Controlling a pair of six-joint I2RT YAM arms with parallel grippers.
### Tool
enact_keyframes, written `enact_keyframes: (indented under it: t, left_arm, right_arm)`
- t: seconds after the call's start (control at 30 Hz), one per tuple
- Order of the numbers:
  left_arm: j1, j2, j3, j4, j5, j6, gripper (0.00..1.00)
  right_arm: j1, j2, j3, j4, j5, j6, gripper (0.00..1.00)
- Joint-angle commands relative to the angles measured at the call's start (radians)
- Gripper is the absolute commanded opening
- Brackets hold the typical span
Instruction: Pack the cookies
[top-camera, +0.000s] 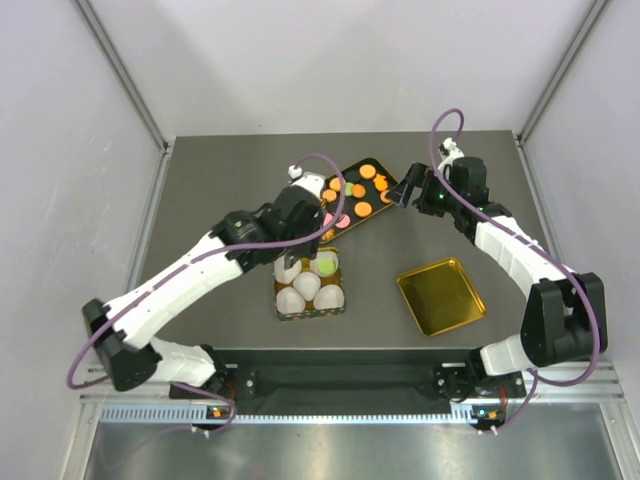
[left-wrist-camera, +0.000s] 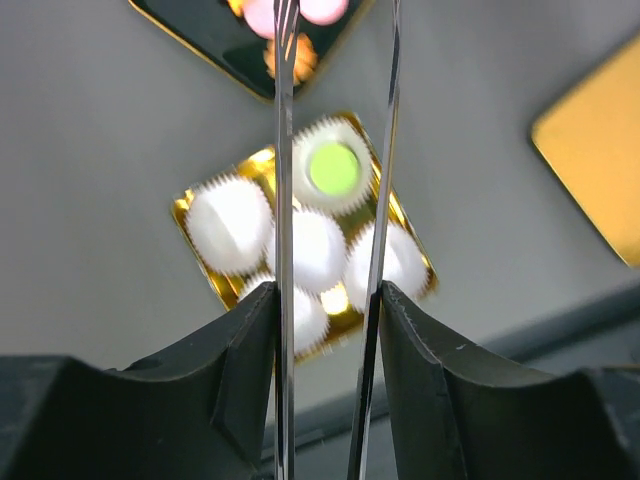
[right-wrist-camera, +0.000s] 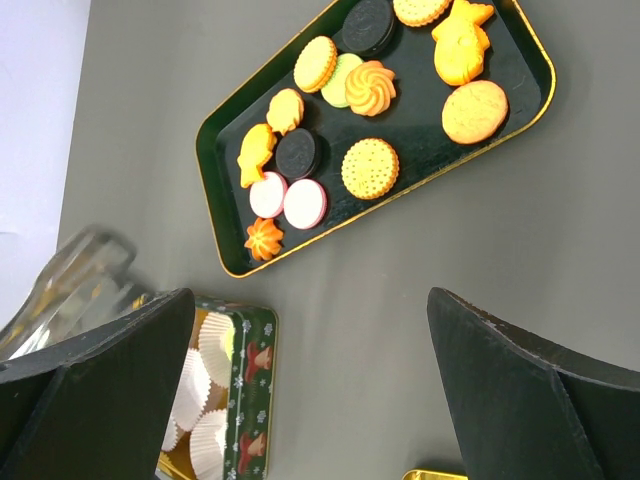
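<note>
Just ahead of the left gripper (left-wrist-camera: 325, 300), clenched on thin metal tongs (left-wrist-camera: 285, 150), lies a green round cookie (left-wrist-camera: 333, 168); the right gripper (right-wrist-camera: 310, 300) gapes released.

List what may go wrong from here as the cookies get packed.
1. The left gripper clamps thin metal tongs; one of the flat round cookies could slip from such narrow blades.
2. The white pleated paper cups sit crowded in the gold-lined tin; the tongs may snag or tip one.
3. The open right gripper hovers beside the black gold-rimmed tray, near the left arm; they might bump.
</note>
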Motion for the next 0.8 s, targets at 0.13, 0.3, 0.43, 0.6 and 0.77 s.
enact_keyframes:
  t: [0.13,0.3,0.43,0.6,0.77]
  left_arm:
    - [0.105,0.229,0.112,0.124,-0.083,0.124,0.48]
    - [0.123,0.309,0.175,0.148,-0.058,0.150,0.49]
    - [0.146,0.355,0.186,0.132,-0.075,0.148,0.48]
    - [0.192,0.356,0.163,0.161,-0.058,0.151,0.49]
    - [0.218,0.387,0.177,0.186,-0.017,0.167,0.49]
  right_arm:
    - [0.011,-0.025,0.057,0.019,0.003,-0.022,1.00]
    - [0.011,-0.030,0.058,0.014,0.003,-0.025,1.00]
    - [0.010,-0.028,0.060,0.011,0.000,-0.025,1.00]
    - [0.010,-0.031,0.060,0.011,-0.003,-0.022,1.00]
    - [0.011,-0.030,0.060,0.009,-0.003,-0.025,1.00]
